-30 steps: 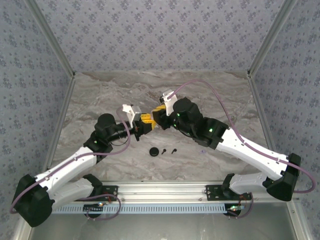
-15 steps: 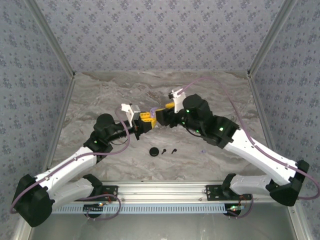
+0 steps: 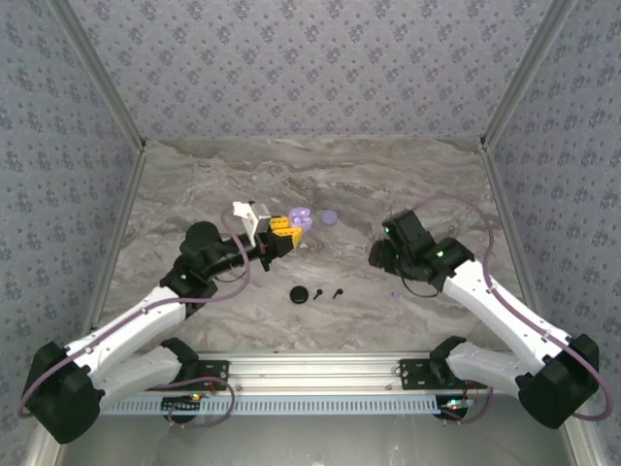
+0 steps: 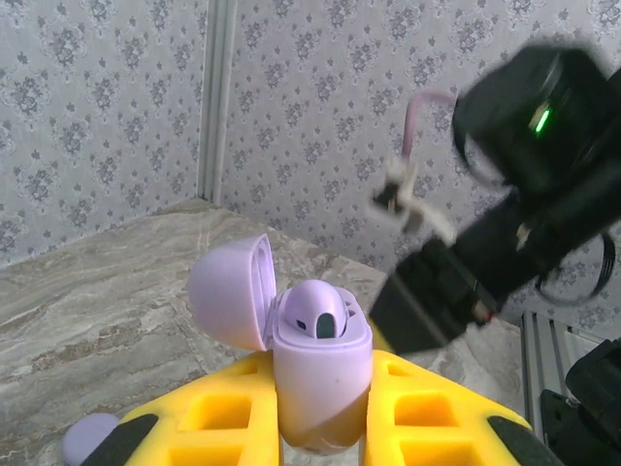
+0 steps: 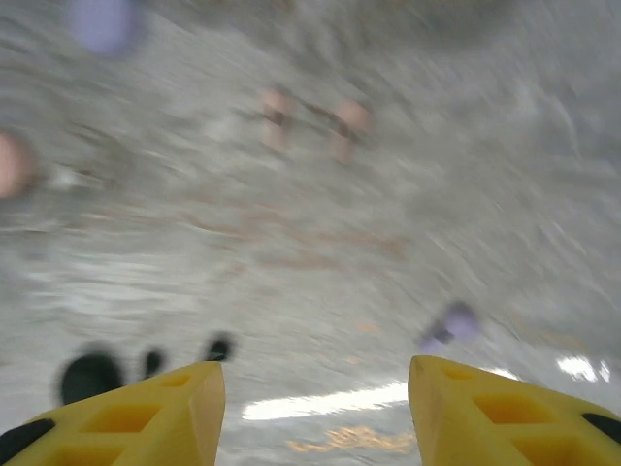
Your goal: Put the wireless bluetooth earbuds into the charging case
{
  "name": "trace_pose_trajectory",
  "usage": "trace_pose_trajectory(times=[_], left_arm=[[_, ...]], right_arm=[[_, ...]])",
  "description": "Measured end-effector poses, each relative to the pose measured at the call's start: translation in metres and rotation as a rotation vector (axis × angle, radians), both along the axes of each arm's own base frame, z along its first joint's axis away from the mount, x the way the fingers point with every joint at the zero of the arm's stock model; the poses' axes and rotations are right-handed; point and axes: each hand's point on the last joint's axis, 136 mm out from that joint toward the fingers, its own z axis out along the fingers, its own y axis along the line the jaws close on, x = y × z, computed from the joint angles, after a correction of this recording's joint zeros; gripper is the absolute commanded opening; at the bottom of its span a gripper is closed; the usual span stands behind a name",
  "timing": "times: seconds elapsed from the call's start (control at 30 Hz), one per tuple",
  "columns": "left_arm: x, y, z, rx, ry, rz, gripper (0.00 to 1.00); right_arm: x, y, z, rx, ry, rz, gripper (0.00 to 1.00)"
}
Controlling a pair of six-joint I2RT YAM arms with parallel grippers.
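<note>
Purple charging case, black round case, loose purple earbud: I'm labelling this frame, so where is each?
purple charging case (image 4: 325,364), left wrist view, front of its body.
black round case (image 3: 298,295), top external view, its centre.
loose purple earbud (image 3: 395,293), top external view, its middle.

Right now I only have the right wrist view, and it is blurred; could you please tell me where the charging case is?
Observer: The left fingers are clamped on the purple charging case.
Operator: Thank you. Is it open?
Observer: Yes, its lid is swung open to one side.
Operator: And the purple blur ahead of me?
Observer: From above, that is a purple earbud lying on the table beside the right arm, apart from the black earbuds.
</note>
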Motion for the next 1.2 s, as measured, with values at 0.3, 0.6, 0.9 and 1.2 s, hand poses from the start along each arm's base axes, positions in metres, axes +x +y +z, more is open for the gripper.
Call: trace_pose_trajectory(times=[0.3,0.6,0.9,1.2], left_arm=[[0.0,0.001,-0.002,0.011,-0.011,0.004,0.0],[0.0,0.001,-0.002,0.012,-0.011,0.003,0.0],[0.0,0.001,-0.002,0.012,-0.01,0.003,0.0],[0.0,0.0,-0.003,0.014,-0.007,0.003,0.0]], right_arm=[[-0.03,-0.027,-0.073,-0.009,0.191,-0.14,0.48],[-0.019,-0.024,-0.086,0.022,0.207,-0.161,0.46],[-0.017,-0.026,-0.097,0.006,0.239,-0.173,0.43],[-0.018,-0.027,-0.11,-0.009,0.263,-0.171,0.39]])
